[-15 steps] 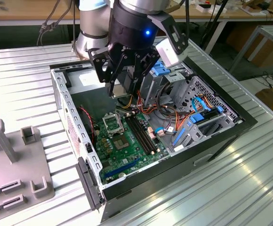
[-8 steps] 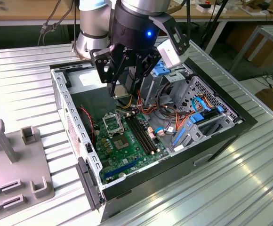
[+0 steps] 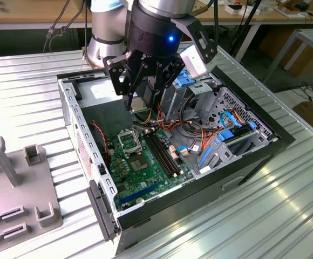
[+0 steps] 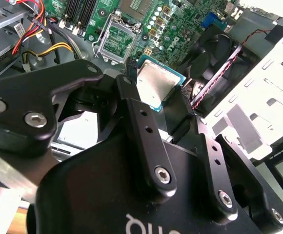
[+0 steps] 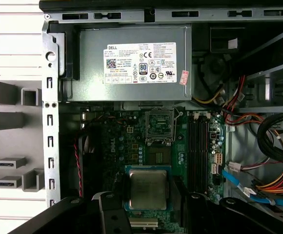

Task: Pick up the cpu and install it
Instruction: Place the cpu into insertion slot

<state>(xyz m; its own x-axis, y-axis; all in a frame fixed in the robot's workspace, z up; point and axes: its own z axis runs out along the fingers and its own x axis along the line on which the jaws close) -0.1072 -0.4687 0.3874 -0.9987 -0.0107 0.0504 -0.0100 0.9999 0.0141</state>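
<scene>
Gripping the cpu (image 5: 148, 189) flat by opposite edges, probably for level seating, the end effector (image 3: 141, 106) hangs with the open socket (image 3: 129, 141) at six o'clock in the exterior view.

Ribbed metal table (image 3: 286, 205) stands before wooden benches (image 3: 32, 15).

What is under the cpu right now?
The cpu, held in the gripper, hangs over the green motherboard; the patch directly beneath it is covered. The open socket lies apart from it, empty.
</scene>
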